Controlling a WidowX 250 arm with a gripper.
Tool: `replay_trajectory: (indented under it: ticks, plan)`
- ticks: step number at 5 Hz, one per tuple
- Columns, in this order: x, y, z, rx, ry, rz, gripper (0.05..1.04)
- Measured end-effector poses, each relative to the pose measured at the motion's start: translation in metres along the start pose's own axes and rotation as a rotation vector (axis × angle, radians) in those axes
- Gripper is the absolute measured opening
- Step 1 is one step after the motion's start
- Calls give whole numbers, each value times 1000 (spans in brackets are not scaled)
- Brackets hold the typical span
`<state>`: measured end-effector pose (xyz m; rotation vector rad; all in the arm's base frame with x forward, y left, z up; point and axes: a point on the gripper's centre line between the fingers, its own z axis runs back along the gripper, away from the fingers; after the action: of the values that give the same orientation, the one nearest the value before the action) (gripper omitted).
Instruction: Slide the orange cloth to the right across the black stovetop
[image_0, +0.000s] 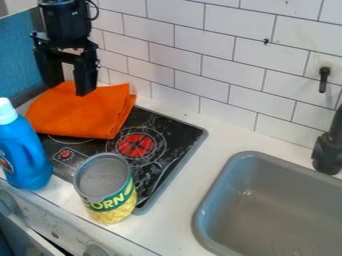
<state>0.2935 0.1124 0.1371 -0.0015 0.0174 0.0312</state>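
**Orange cloth under spread gripper: light, limp, best pinched at a raised fold**

The orange cloth (83, 114) is lying folded over the far left part of the stove (175, 136), covering its corner and stopping short of the red burner mark (135, 145). The black gripper (69, 90) is hanging above that same far left part, with its two fingers standing well apart and pointing down at the cloth's far side. Nothing is showing between them except the background; whether the tips are touching the fabric, I cannot tell.

On handling, the cloth is looking light and soft, with no stiffness to resist a squeeze. It is appearing matt rather than slick, so slipping is seeming a minor concern; sagging and unfolding are seeming the greater ones. The layers are stacking loosely along the side facing the stove's middle, and a shallow pinch there is likely to be catching only the top one. A raised ridge or a bunched fold is offering the surest hold, taken deep enough to be gathering several layers. The flat middle is offering little to close on (the hard stove top directly beneath is leaving scant room for fingertips).

A blue bottle (25, 152) with a white cap is standing upright by the stove's left side. A can (107, 187) with a yellow and green label is standing upright at the stove's near edge. A grey sink (202, 205) is sitting to the stove's right.
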Motion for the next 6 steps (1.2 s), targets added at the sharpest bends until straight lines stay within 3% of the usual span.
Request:
replay_trajectory:
  ticks: [1, 3, 4, 6]
  plan:
    - [-1, -1, -11, -12, 35, -2, 1001]
    - [13, 66, -20, 58, -12, 145, 1001]
    - [22, 78, -30, 89, 1, 179, 1001]
    - [37, 86, -52, 76, 5, 250, 1001]
